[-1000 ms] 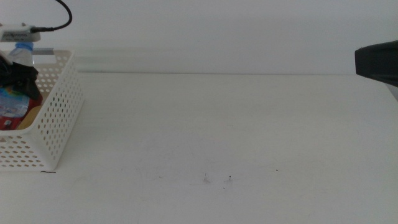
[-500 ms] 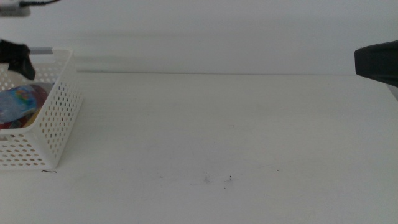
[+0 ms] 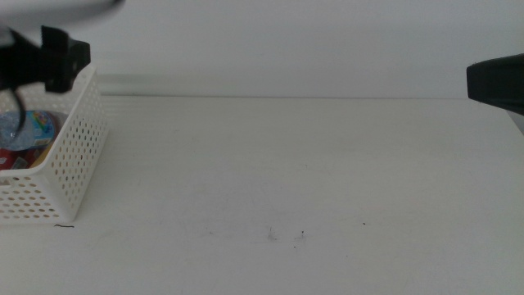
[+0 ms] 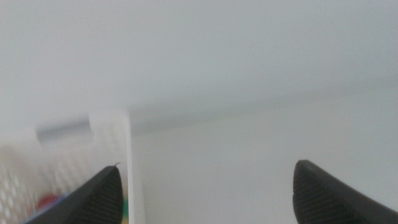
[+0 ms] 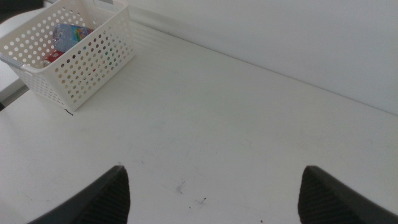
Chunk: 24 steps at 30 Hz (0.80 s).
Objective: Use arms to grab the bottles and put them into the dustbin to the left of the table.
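The white perforated dustbin (image 3: 70, 156) stands at the left edge of the table (image 3: 286, 164). The clear water bottle (image 3: 34, 127) and the red can (image 3: 15, 157) lie inside it. The yellow tea bottle is hidden. My left gripper (image 3: 49, 59) is blurred above the dustbin's far rim. In the left wrist view it (image 4: 208, 171) is open and empty, with the dustbin's rim (image 4: 115, 127) beside one jaw. My right gripper (image 5: 214, 171) is open and empty, held high over the table. Its view shows the dustbin (image 5: 81, 62) far off with the water bottle (image 5: 69, 32) in it.
The right arm's dark body (image 3: 495, 82) hangs at the right edge of the middle view. A few small dark specks (image 3: 300, 236) mark the tabletop near the front. A white wall rises behind the table.
The left gripper let go of the water bottle inside the dustbin and rose out of it. The bottle now lies in the dustbin. The right arm has not moved.
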Available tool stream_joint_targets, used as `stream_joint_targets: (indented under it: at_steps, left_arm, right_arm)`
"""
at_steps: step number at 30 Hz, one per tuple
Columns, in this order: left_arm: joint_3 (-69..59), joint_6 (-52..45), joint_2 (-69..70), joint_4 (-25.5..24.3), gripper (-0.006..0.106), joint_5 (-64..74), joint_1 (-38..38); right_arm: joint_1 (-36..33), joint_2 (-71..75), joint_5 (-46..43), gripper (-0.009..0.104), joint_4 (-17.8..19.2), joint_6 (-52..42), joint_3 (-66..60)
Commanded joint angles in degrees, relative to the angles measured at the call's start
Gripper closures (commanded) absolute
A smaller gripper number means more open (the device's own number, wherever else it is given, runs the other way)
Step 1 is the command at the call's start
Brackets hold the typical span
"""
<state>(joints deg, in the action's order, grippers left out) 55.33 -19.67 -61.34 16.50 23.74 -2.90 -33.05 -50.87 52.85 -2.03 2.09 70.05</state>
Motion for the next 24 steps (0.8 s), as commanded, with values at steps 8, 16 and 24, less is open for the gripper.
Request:
stream_joint_targets:
  at_steps: [8, 16, 24]
  left_arm:
    - [-16.83, 2.77, 18.24, 1.08, 0.007, -16.09, -3.23]
    - [-16.96, 3.46, 19.94, 0.46, 0.007, -13.34, -3.31]
    - [-16.96, 12.88, 19.94, -6.53, 0.007, -12.99, -3.31]
  right_arm:
    - [-0.12, 0.08, -0.19, 0.004, 0.13, -0.38, 0.43]
    - [-0.12, 0.08, -0.19, 0.004, 0.13, -0.38, 0.43]
    - [-0.12, 0.08, -0.19, 0.004, 0.13, -0.38, 0.43]
